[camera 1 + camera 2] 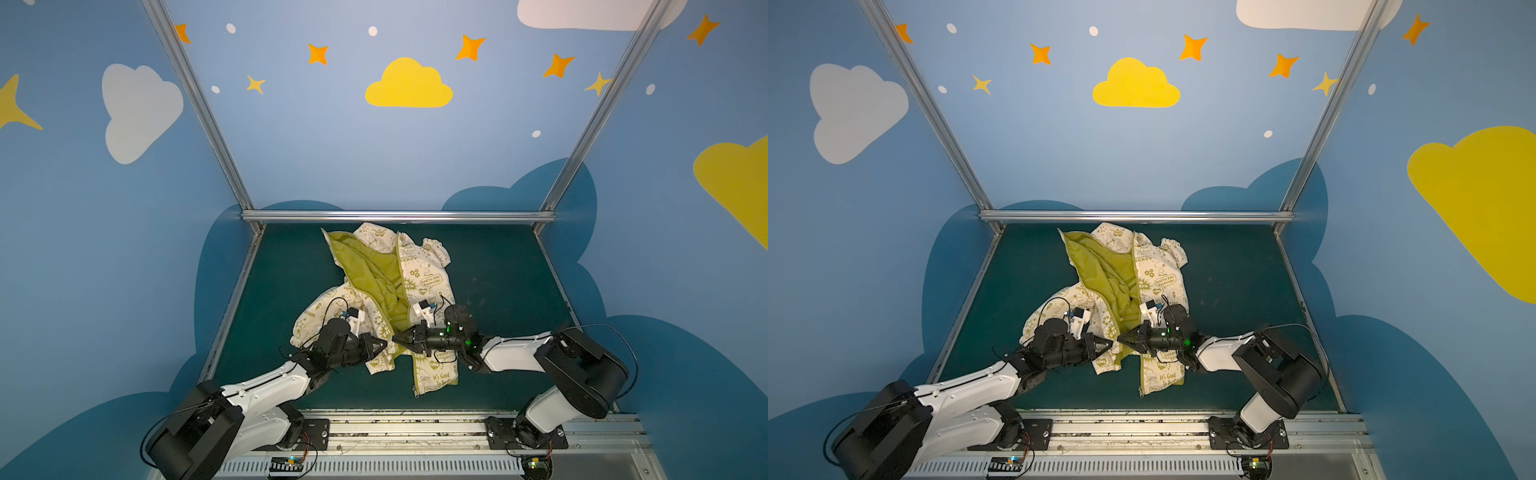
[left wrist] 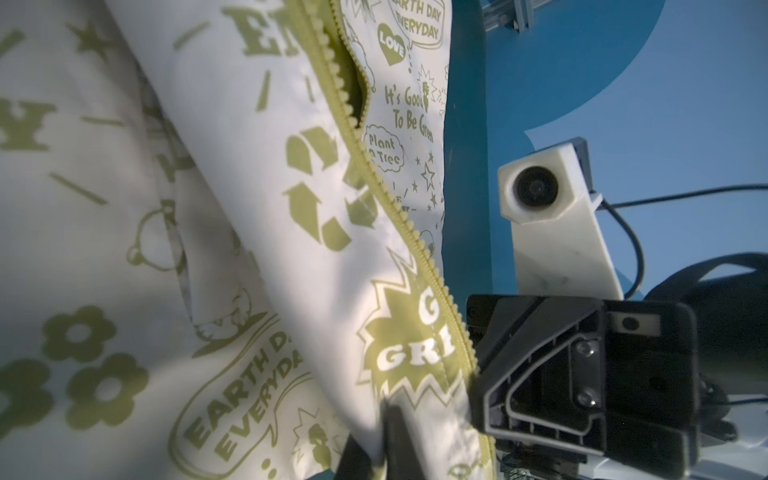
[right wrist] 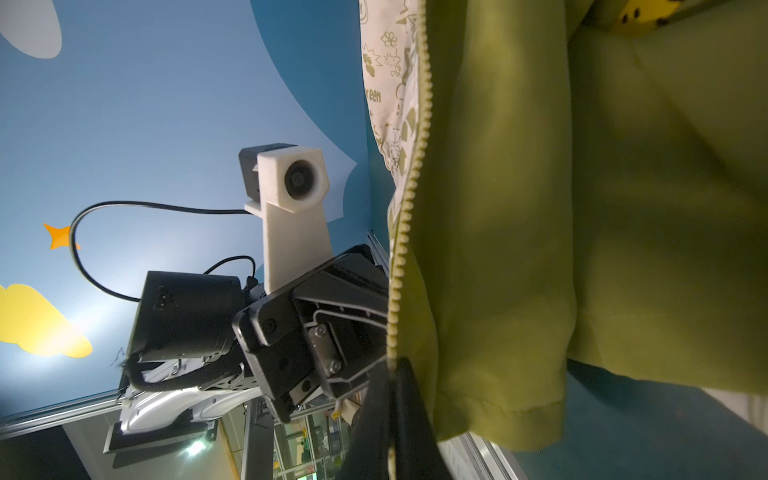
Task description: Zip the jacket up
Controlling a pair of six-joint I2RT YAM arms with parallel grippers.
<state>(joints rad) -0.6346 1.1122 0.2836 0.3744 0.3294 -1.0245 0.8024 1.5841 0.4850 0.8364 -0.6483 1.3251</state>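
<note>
Jacket is lying unzipped at tabletop centre, collar at 12 o'clock, hem at 6. Right jaws, reaching from 4 o'clock, are clamping shut on zipper teeth near the hem, likely steadying that edge for mating. Left jaws, from 8 o'clock, are facing them; they are nearly shut; whether they are starting to open or close cannot be told.

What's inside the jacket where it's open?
Plain green lining shows inside the open jacket. A bit of something yellow with black spots also shows there. Anything lying deeper under its crumpled folds is covered by cloth, so I cannot tell.
</note>
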